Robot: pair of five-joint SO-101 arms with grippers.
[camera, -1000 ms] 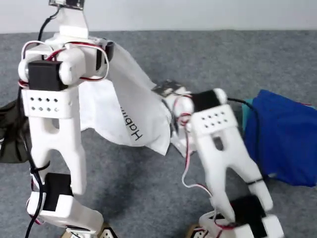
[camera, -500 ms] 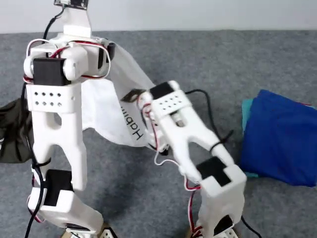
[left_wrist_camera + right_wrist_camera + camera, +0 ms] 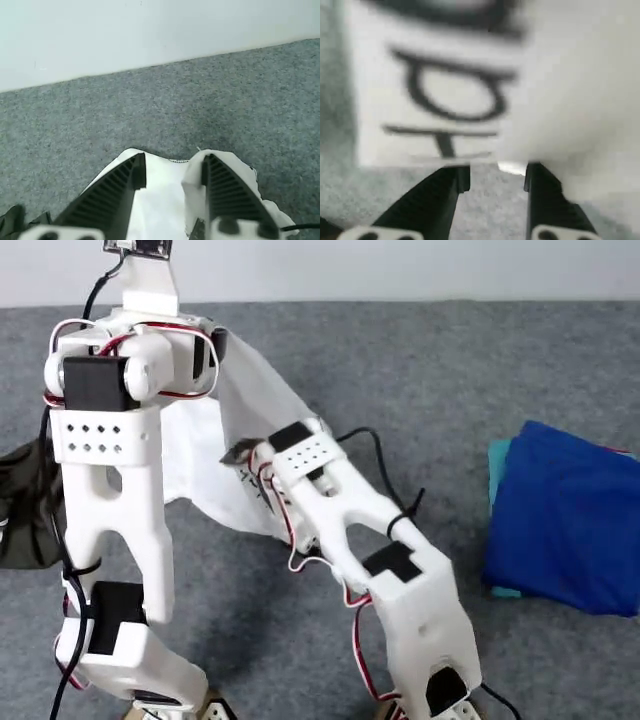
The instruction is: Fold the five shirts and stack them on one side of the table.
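A white shirt (image 3: 262,385) with dark print hangs from my left gripper (image 3: 218,340), which is raised at the back left and half open with the cloth at its fingers. In the left wrist view the white shirt (image 3: 160,200) fills the gap between the fingers of my left gripper (image 3: 170,162). My right gripper (image 3: 240,453) is at the shirt's hanging lower part, near the print. In the right wrist view my right gripper (image 3: 495,172) stands open just short of the white shirt (image 3: 560,75) and its hem. A folded blue shirt (image 3: 570,515) lies on a teal one (image 3: 497,465) at the right.
A dark shirt (image 3: 20,510) lies bunched at the left edge, partly behind the left arm. Grey carpet (image 3: 450,370) covers the table, with free room in the middle and at the back right. A pale wall (image 3: 150,30) runs along the far edge.
My right arm has swung left, from beside the blue stack over to the lower part of the hanging white shirt. The left arm has held the shirt up almost unmoved.
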